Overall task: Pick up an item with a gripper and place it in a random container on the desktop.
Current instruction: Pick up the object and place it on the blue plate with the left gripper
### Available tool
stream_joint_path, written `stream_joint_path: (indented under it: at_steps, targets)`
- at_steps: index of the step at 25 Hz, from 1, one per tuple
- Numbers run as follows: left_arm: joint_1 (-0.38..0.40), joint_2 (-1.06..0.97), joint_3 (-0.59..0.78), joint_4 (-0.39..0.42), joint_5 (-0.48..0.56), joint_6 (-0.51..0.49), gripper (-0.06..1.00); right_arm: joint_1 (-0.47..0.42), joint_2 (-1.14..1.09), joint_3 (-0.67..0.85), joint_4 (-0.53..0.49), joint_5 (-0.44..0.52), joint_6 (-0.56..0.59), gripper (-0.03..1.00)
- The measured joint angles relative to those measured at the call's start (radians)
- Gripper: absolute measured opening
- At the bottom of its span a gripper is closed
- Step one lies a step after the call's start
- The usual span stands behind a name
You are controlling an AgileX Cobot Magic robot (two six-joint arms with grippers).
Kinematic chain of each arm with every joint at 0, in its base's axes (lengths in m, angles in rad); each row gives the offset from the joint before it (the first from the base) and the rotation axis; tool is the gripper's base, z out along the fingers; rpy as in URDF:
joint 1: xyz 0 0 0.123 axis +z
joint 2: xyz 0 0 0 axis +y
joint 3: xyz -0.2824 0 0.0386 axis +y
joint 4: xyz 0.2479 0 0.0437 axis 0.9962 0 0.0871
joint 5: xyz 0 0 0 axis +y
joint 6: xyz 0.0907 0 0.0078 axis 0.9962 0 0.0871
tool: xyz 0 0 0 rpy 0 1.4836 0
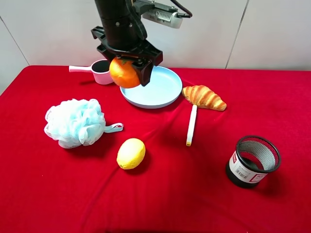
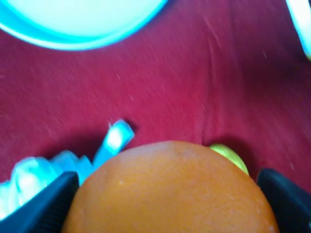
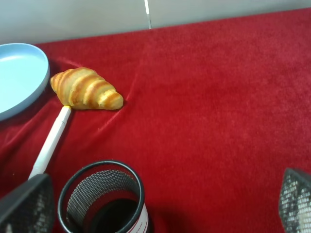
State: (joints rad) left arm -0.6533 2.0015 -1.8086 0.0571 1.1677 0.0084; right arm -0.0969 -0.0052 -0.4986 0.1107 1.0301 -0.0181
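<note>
My left gripper (image 1: 129, 72) is shut on the orange (image 1: 123, 73) and holds it in the air over the near-left rim of the light-blue plate (image 1: 160, 92). In the left wrist view the orange (image 2: 170, 194) fills the space between the black fingers (image 2: 48, 208), and the plate's rim (image 2: 73, 44) lies on the red cloth beyond it. My right gripper (image 3: 160, 208) is open and empty, its mesh-patterned fingers (image 3: 24, 204) wide apart above the cloth near the black mesh cup (image 3: 102, 199). The right arm does not show in the exterior view.
A pink handled cup (image 1: 102, 72) stands behind the plate's left. A croissant (image 1: 204, 97) and a white pen (image 1: 192, 125) lie right of the plate. A blue bath puff (image 1: 75, 122), a lemon (image 1: 130, 153) and the mesh cup (image 1: 252, 161) sit nearer the front.
</note>
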Motion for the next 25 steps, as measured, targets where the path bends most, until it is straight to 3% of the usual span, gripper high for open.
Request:
stream_joint_path:
  at_steps: [14, 19, 25]
  targets:
    - [0.059, 0.34, -0.391, 0.001, 0.001, 0.035, 0.71, 0.0, 0.0, 0.0, 0.0, -0.004, 0.0, 0.69]
    - [0.085, 0.416, -0.43, 0.002, -0.012, 0.057, 0.71, 0.0, 0.0, 0.0, 0.0, -0.005, 0.0, 0.69]
    - [0.105, 0.472, -0.433, 0.0, -0.139, 0.077, 0.71, 0.0, 0.0, 0.0, 0.0, -0.005, 0.0, 0.69]
